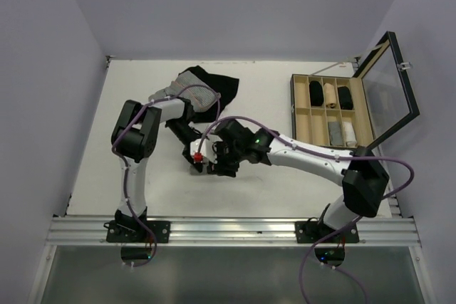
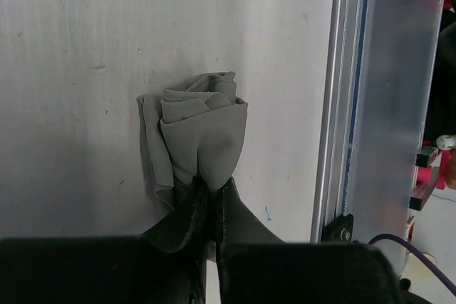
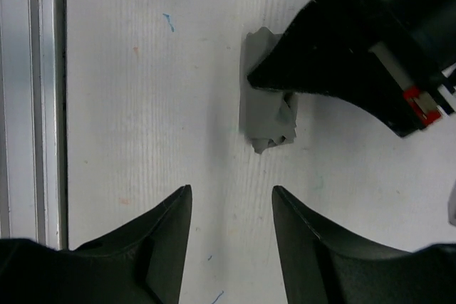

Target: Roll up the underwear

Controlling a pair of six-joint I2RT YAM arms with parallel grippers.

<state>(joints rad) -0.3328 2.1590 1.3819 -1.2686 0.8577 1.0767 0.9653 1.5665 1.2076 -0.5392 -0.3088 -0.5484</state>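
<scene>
The underwear [image 2: 203, 137] is a tight medium-grey roll lying on the white table. My left gripper [image 2: 214, 186] is shut on the near end of the roll, its jaws pinching the cloth. In the right wrist view the underwear [image 3: 267, 115] lies just ahead of my right gripper [image 3: 231, 194], which is open with only bare table between its fingers. The left gripper [image 3: 285, 76] reaches in from the upper right and covers part of the roll. In the top view both grippers meet mid-table, left gripper [image 1: 196, 156] and right gripper [image 1: 217, 166], and they hide the roll.
A pile of a pinstriped garment [image 1: 182, 87] and a black garment [image 1: 222, 87] lies at the back of the table. A wooden divided box [image 1: 299, 115] with rolled items and a raised lid [image 1: 388, 90] stands at the right. The metal rail [image 2: 342, 105] runs close by the roll.
</scene>
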